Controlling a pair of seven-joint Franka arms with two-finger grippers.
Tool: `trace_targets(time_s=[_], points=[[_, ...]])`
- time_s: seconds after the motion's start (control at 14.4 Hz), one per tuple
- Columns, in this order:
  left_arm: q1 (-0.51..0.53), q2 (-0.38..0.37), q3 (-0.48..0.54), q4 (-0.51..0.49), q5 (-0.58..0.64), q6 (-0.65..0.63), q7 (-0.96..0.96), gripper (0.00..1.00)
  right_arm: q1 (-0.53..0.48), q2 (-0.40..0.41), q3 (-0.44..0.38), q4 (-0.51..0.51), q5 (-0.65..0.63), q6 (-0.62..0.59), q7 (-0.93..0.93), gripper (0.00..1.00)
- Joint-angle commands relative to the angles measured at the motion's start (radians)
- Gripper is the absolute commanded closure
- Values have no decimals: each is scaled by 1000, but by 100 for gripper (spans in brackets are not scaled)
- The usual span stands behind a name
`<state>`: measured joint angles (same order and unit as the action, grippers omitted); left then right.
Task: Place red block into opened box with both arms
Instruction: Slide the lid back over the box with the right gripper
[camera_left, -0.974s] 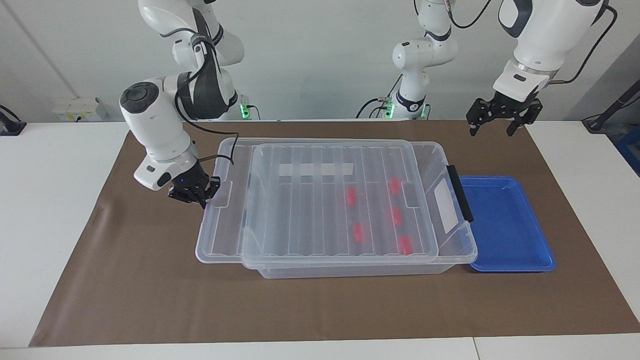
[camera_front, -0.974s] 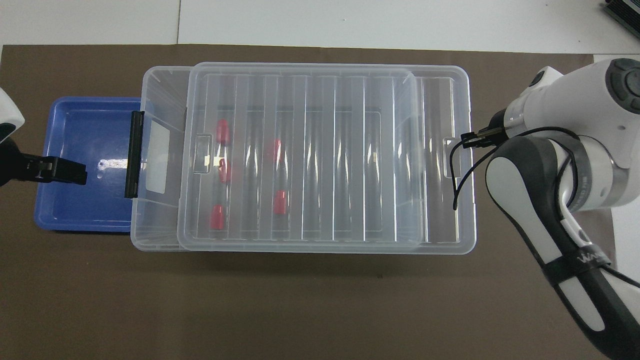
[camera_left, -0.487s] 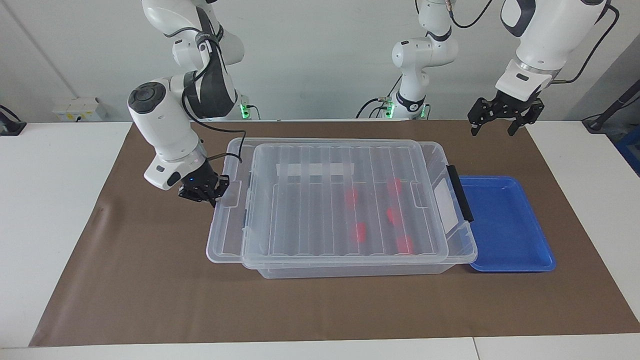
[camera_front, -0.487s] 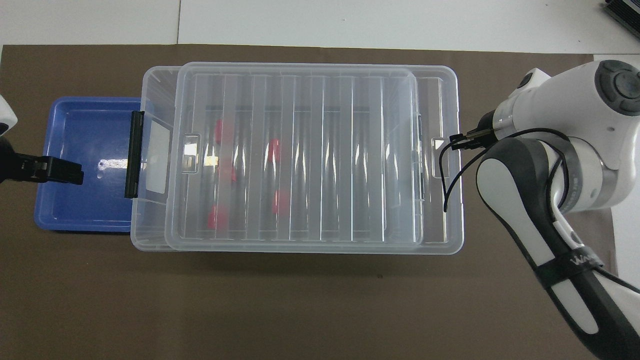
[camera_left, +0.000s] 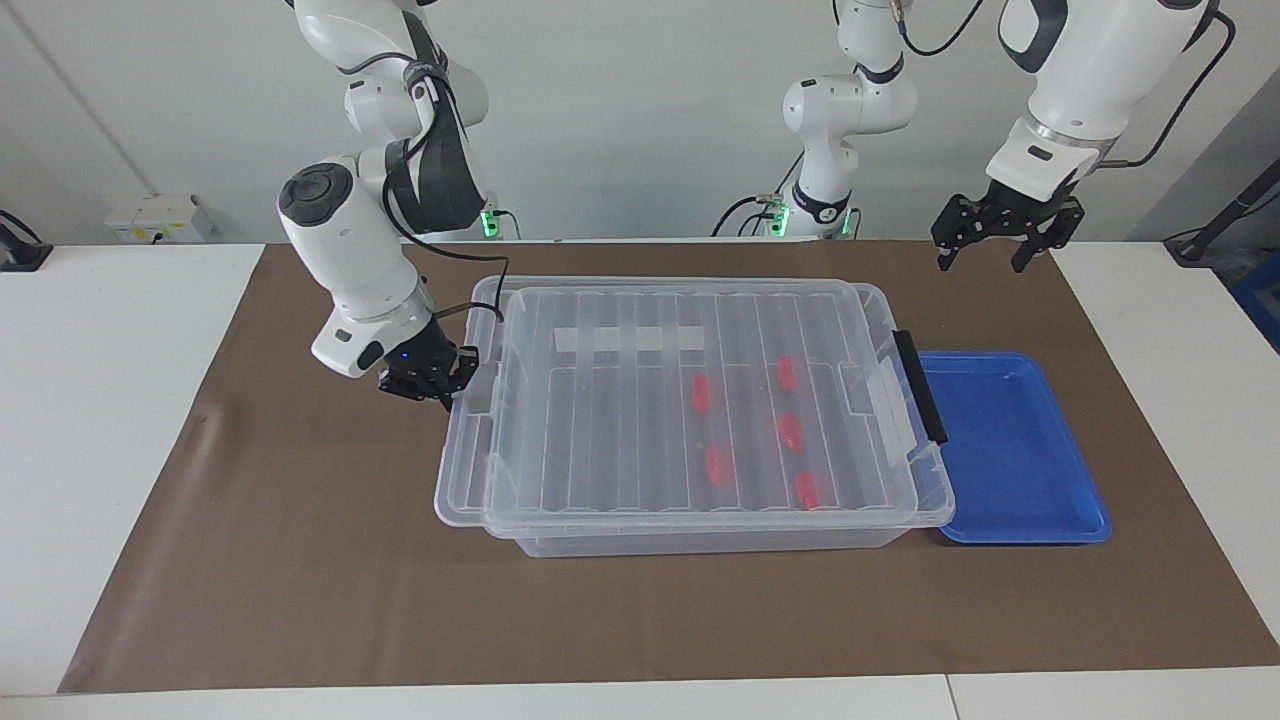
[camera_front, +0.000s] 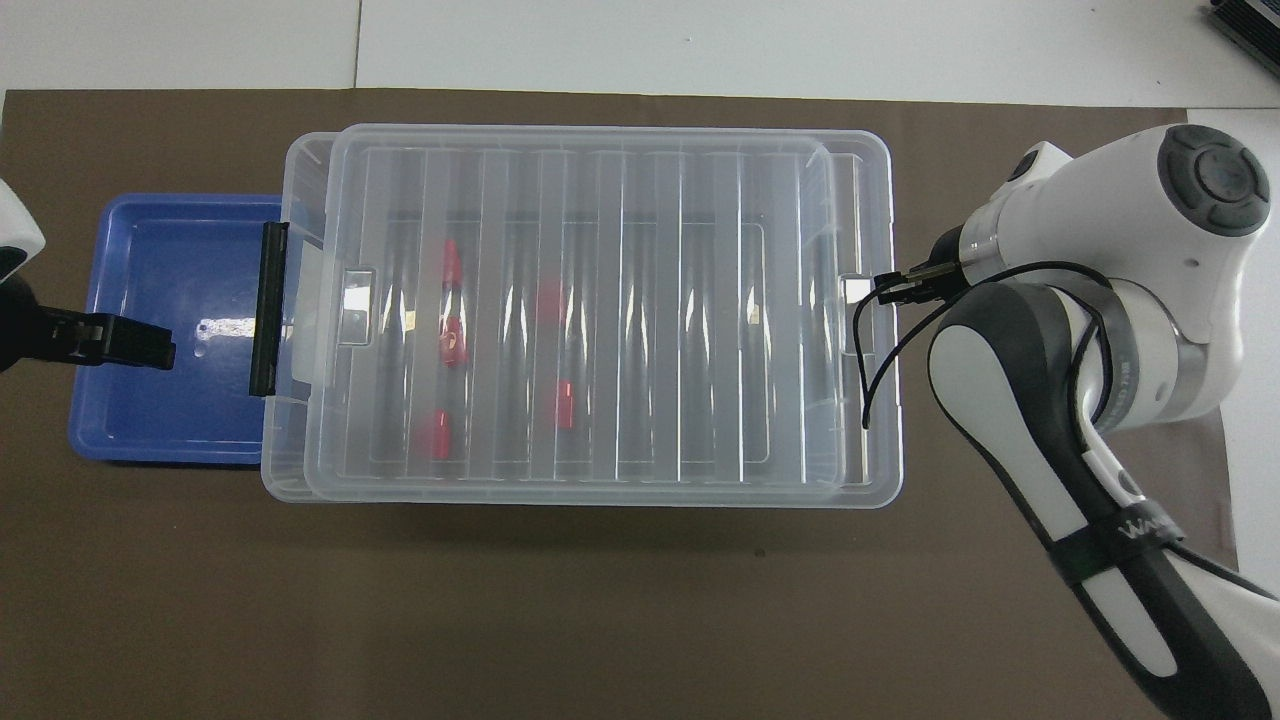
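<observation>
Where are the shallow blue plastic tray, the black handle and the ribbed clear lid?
Shallow blue plastic tray (camera_left: 1010, 450), facing view, bare floor.
Black handle (camera_front: 268, 308), overhead view, middle of bar.
Ribbed clear lid (camera_left: 620, 430), facing view, ribbed top.

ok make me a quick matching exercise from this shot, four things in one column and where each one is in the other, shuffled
Things
1. red blocks
2. blue tray
3. right gripper
4. left gripper

Places
A. up in the air, open, over the mat near the blue tray's end
B. inside the box, under its clear lid
C. shut, at the lid's tab at the right arm's end
D. on the mat beside the box's black handle

Pairs: 1-B, 2-D, 3-C, 4-A
</observation>
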<state>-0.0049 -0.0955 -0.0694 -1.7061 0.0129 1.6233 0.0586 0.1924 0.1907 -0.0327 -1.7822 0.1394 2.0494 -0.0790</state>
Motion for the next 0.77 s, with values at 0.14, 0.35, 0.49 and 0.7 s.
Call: trace_targets(time_s=[0.14,0.35,0.49,0.7], points=[[-24,-7,25,-4,-11,20,9,0,12,-3,5,-20,31,15,13,100],[-26,-6,25,-6,-11,47,6,0,12,-4,5,-22,52,15,10,100],[-47,0,26,3,-10,49,3,0,12,-4,5,-22,65,15,5,100],[-47,19,28,22,-13,40,3,0,12,-4,5,-22,65,14,4,100]])
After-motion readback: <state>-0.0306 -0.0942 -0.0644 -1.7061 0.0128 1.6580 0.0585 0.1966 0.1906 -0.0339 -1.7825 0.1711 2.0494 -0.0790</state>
